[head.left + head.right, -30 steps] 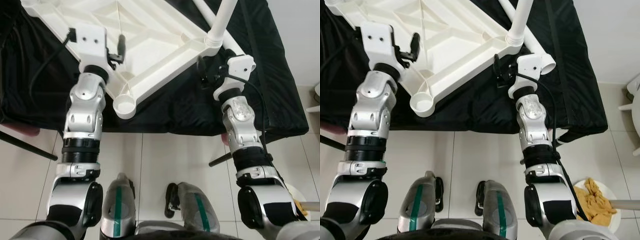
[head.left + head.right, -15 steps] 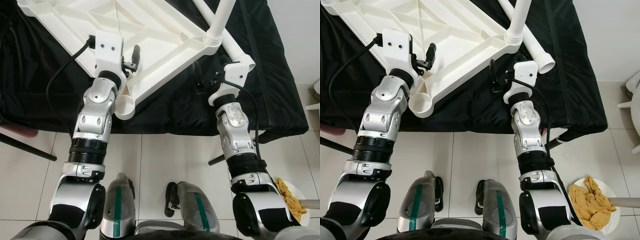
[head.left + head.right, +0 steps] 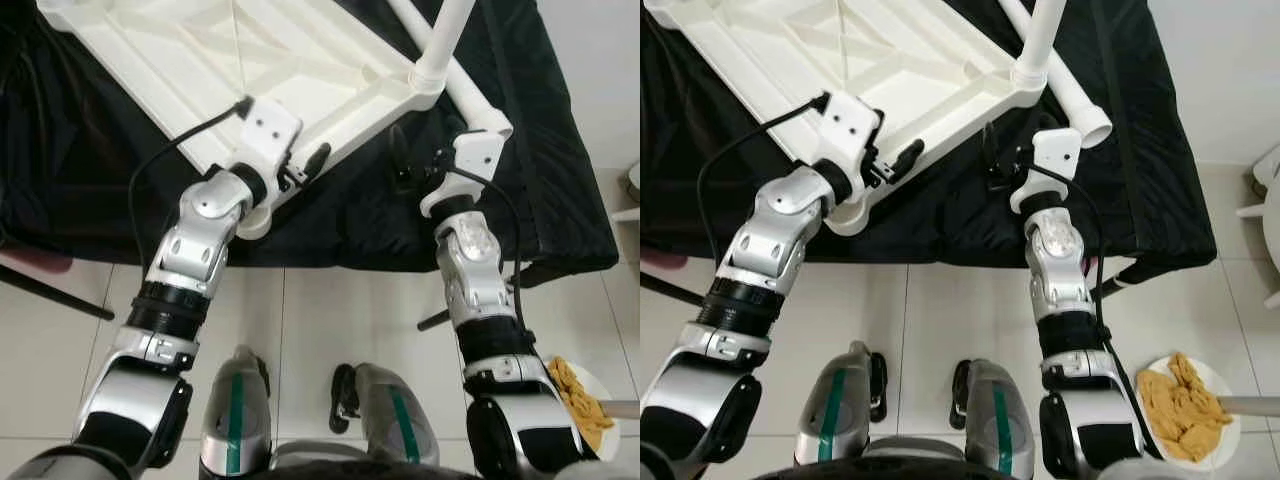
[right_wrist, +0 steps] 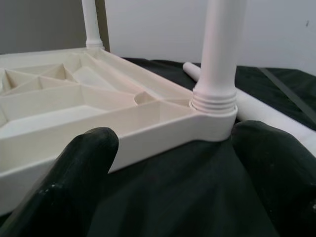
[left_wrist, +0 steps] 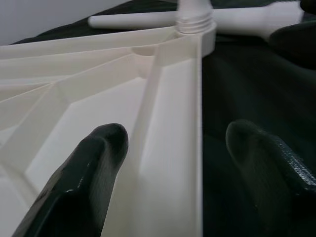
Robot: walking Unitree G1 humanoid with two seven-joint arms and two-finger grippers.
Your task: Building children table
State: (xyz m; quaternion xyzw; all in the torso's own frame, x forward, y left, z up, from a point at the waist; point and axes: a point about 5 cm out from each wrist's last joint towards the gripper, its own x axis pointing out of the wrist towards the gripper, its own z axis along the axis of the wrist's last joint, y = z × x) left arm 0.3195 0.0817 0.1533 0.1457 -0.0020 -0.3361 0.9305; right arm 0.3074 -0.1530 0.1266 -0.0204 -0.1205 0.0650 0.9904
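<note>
Lying upside down on a black cloth (image 3: pixel 520 150): white tabletop (image 3: pixel 230 70), ribs facing up, one corner just short of the near edge. Standing upright in the far right corner socket: one screwed-in leg (image 3: pixel 447 35); lying loose on the cloth just beside it: a second leg (image 3: pixel 1065 85). Hovering at the tabletop's near rim: left gripper (image 5: pixel 173 158), fingers spread wide, straddling the rim wall, gripping nothing. Waiting near the fitted corner: right gripper (image 4: pixel 173 163), fingers wide apart, empty. Sitting on the floor tiles at right: plate (image 3: pixel 1230 440) of yellow rags.
</note>
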